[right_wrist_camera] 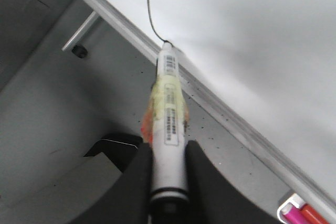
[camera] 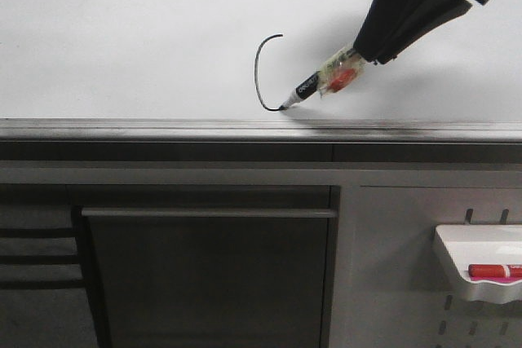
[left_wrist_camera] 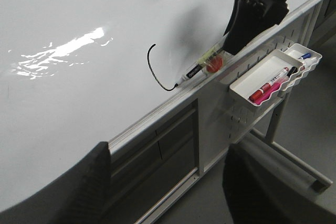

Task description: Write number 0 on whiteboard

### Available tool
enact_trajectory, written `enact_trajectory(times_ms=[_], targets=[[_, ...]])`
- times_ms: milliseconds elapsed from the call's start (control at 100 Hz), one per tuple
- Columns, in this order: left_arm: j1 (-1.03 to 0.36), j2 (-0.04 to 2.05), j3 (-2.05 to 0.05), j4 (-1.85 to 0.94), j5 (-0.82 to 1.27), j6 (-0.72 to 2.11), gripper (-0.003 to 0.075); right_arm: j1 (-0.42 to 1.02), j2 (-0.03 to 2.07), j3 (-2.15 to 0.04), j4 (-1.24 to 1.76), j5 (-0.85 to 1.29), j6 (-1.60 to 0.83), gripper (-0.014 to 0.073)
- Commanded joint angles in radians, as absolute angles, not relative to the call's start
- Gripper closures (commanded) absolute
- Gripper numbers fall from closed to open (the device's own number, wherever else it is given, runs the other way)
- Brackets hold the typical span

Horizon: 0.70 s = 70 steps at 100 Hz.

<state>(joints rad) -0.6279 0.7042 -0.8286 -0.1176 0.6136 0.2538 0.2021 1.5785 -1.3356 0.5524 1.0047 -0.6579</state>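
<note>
The whiteboard (camera: pixel 122 38) (left_wrist_camera: pixel 79 30) (right_wrist_camera: pixel 252 35) fills the upper front view. On it the number 0 (camera: pixel 256 71) (left_wrist_camera: pixel 150 64) (right_wrist_camera: pixel 148 9) shows as a thin black curve bowed to the left, open on its right side. My right gripper (camera: pixel 367 53) (right_wrist_camera: pixel 168 156) is shut on a white marker (camera: pixel 314 83) (left_wrist_camera: pixel 197 68) (right_wrist_camera: pixel 169 108) wrapped in yellowish tape with an orange patch. The marker's tip touches the board at the curve's lower end, just above the board's bottom edge. My left gripper (left_wrist_camera: pixel 165 150) hangs open and empty, away from the board.
The board's grey metal bottom edge (camera: pixel 163 129) runs the full width. Below it to the right, a white tray (camera: pixel 477 270) (left_wrist_camera: pixel 268 74) with red and pink markers hangs on a grey pegboard panel (camera: pixel 391 283). Dark frame rails (camera: pixel 208 212) lie underneath.
</note>
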Motion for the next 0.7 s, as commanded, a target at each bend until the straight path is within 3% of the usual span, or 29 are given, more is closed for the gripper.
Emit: enact_trajectory(times_ms=[0,260,400,690], targets=[[-0.626,0.706,-0.854,-0.132,0.533,0.241,0.0291,0.187,1.528,-1.409,0.553,0.976,-0.651,0.0609],[-0.626,0.706,-0.854,-0.132,0.533,0.241,0.0292,0.186,1.528,-1.540,0.586,1.004,-0.651,0.0609],[-0.626,0.706,-0.854,-0.132,0.533,0.241,0.0292,0.186,1.515,-1.588,0.663,1.162,-0.651,0.0609],[-0.626,0.730,-0.854,-0.132,0.564,0.246,0.0292,0.186,1.324,-1.444,0.655,1.162,-0.654,0.0609]])
